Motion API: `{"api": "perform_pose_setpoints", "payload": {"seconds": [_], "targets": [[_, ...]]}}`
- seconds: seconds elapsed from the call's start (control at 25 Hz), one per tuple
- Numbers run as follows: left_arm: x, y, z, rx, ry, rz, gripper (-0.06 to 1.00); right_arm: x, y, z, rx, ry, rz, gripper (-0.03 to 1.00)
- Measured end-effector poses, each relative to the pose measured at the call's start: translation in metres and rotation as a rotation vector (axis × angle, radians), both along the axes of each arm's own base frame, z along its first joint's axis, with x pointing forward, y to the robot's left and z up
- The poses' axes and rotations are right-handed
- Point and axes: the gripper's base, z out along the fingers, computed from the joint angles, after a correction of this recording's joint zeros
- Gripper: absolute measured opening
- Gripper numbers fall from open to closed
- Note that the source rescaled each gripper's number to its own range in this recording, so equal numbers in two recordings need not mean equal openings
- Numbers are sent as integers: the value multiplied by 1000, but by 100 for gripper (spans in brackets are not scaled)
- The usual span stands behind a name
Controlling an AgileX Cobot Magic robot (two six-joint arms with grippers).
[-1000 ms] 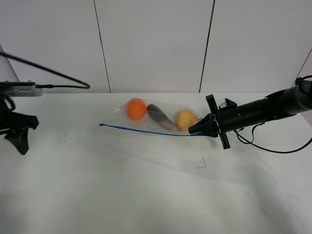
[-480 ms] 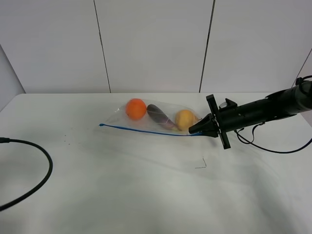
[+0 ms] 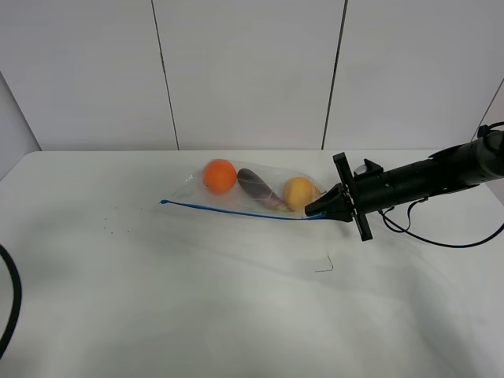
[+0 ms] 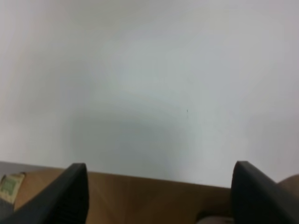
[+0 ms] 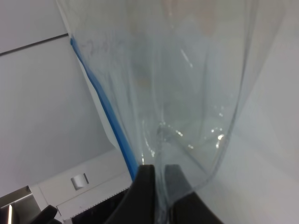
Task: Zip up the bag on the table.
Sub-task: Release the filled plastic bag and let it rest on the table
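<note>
The clear crinkly plastic zip bag (image 3: 248, 195) with its thin blue zipper strip (image 3: 236, 211) lies toward twelve o'clock on the plain white table (image 3: 236, 307), orange, purple and yellow produce showing inside. My right gripper (image 3: 317, 209) is clenched on the bag's three o'clock corner at the zipper's end. My left gripper (image 4: 156, 196) has its fingers (image 4: 70, 191) spread wide, holding nothing.

The left arm has left the high view; only its cable (image 3: 8, 299) remains

High front view over table (image 3: 236, 315); right wrist close on bag (image 5: 187, 93)
</note>
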Motion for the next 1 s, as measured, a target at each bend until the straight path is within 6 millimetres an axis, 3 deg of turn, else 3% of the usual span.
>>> {"api": "perform_pose_setpoints", "payload": {"seconds": [0.28, 0.68, 1.0], "targets": [[-16, 1, 5, 2, -116, 1, 93, -1, 0, 0, -6, 0, 7, 0], [-60, 2, 8, -12, -419, 2, 93, -1, 0, -1, -6, 0, 8, 0], [-62, 2, 7, 5, -429, -31, 93, -1, 0, -1, -7, 0, 8, 0]]}}
